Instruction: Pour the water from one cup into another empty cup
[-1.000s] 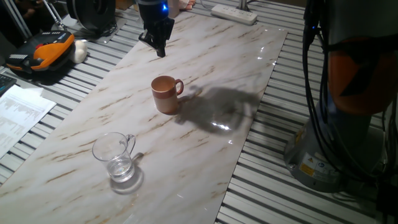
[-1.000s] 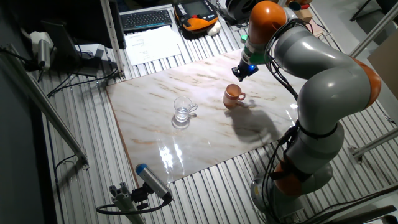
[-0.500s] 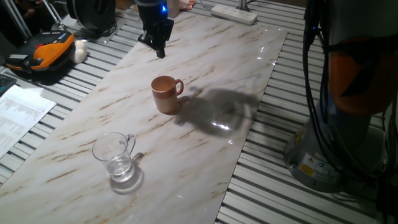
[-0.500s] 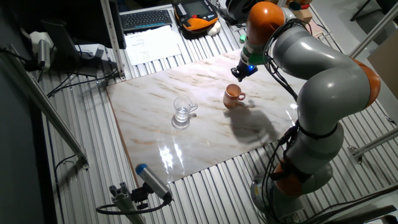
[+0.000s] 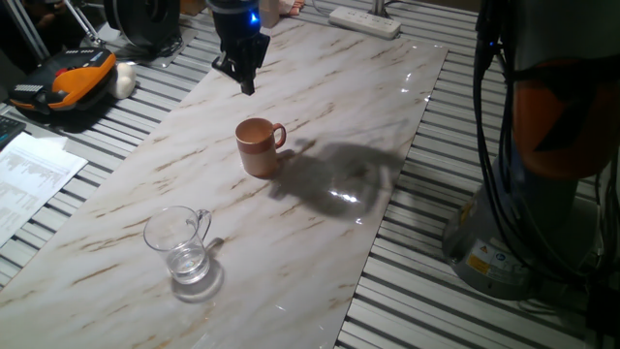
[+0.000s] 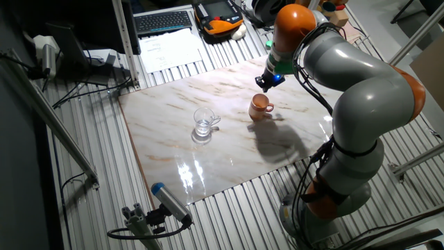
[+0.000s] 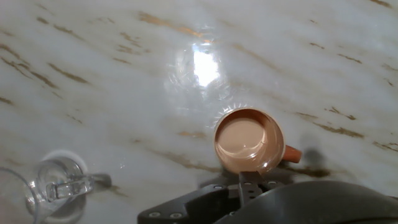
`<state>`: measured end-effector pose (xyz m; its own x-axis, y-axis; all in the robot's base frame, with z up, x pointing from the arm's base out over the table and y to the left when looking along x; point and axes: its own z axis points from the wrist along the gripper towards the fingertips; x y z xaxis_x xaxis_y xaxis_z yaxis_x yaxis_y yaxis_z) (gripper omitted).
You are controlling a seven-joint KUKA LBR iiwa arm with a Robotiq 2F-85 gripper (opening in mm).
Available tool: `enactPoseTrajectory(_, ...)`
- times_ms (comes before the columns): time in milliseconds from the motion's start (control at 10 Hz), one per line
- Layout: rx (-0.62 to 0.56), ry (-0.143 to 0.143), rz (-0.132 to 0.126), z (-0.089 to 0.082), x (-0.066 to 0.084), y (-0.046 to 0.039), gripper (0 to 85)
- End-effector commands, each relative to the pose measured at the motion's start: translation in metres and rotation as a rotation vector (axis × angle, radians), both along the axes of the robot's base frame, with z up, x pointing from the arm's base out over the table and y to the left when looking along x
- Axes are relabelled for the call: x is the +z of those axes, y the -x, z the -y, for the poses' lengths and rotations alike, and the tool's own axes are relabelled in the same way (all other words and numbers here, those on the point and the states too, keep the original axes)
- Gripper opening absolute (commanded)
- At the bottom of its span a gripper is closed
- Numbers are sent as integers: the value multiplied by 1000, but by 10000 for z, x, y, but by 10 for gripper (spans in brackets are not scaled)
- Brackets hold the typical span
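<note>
The glass cup [image 5: 179,242] stands near the front left of the marble board, with a little water [image 5: 190,265] in its bottom. It also shows in the other fixed view [image 6: 203,122] and at the lower left of the hand view [image 7: 53,185]. The brown empty cup [image 5: 259,147] [image 6: 260,105] [image 7: 250,140] stands upright mid-board, its handle to the right. My gripper [image 5: 248,85] [image 6: 263,85] hangs above the board behind the brown cup, fingers drawn to a point, holding nothing. In the hand view the hand's dark body and fingers show.
A white power strip [image 5: 366,18] lies at the board's far end. An orange-and-black device [image 5: 68,82] and papers [image 5: 29,173] sit on the slatted table to the left. The robot's base [image 5: 489,247] stands to the right of the board.
The gripper has drifted slightly left, toward the cups' side of the board. Both cups have stayed where they were.
</note>
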<state>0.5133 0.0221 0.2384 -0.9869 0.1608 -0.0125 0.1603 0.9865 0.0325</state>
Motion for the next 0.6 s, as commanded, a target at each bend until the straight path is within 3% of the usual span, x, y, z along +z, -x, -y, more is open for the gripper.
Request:
enactPoseTrajectory(0,-5,1,4,-6,-18,-8,0)
enactPoseTrajectory(500,-57,5,9,-144,-68,34,0)
